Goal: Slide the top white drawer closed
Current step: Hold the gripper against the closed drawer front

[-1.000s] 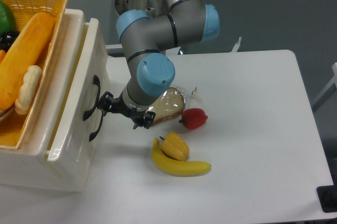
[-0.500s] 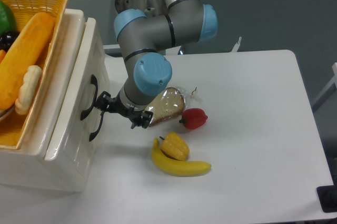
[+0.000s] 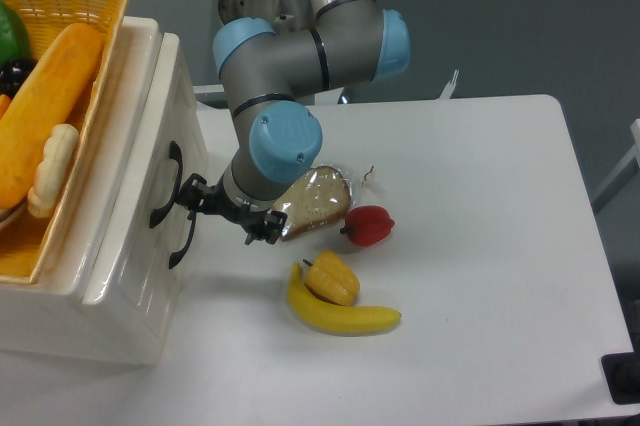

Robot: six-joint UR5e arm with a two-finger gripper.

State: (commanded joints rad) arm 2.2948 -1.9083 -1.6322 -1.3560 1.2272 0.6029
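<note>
Two drawer fronts w/ black handles sit on the cabinet's right face; the top white drawer (image 3: 150,161) is the upper one, and over the last sec it has slid left, into the body. Its rim edge stood out further a sec ago; now it's nearly flush w/ the cabinet's top rim, only a thin lip showing. So the push is working & I judge the close almost done, maybe a small bit of travel left.

My gripper (image 3: 200,201) is pressed up near the drawer's handle (image 3: 165,181), having followed the front leftward. Fingers are set wide open. Not holding anything as far as I see.

Lower drawer front (image 3: 160,266) is unchanged. Yellow wicker basket (image 3: 95,6) on top, w/ bread & fruit, hasn't shifted.

On the table (image 3: 480,246) to the right of my wrist: bagged bread slice (image 3: 318,198), red pepper (image 3: 370,225), yellow pepper (image 3: 332,277), banana (image 3: 345,318). All as before.
</note>
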